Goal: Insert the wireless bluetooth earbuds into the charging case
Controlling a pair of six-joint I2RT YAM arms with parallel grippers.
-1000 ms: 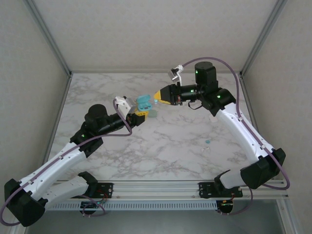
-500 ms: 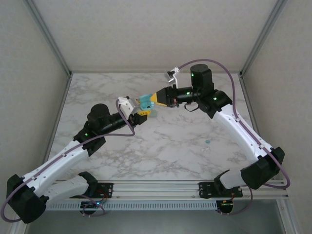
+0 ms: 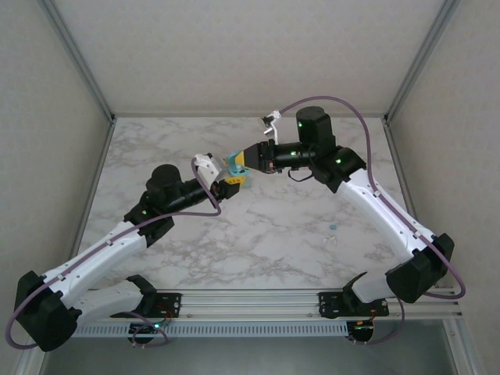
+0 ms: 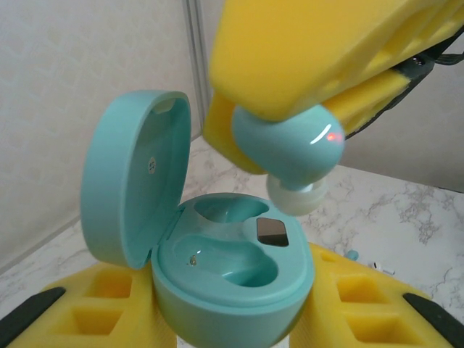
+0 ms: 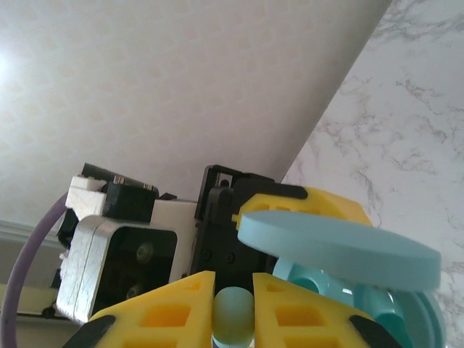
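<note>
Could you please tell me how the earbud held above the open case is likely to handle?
The earbud looks glossy and rounded, so probably slippery and apt to roll if released. Its pale tip looks soft, so it may yield slightly against the charging case.

marble tabletop (image 3: 258, 250): white, grey-veined | small white piece (image 3: 328, 239): lying on the tabletop's right half | pale walls (image 3: 234, 55): behind and either side of the tabletop | metal posts (image 3: 78, 58): rising from its back corners | slotted rail (image 3: 250, 301): along its near edge
</note>
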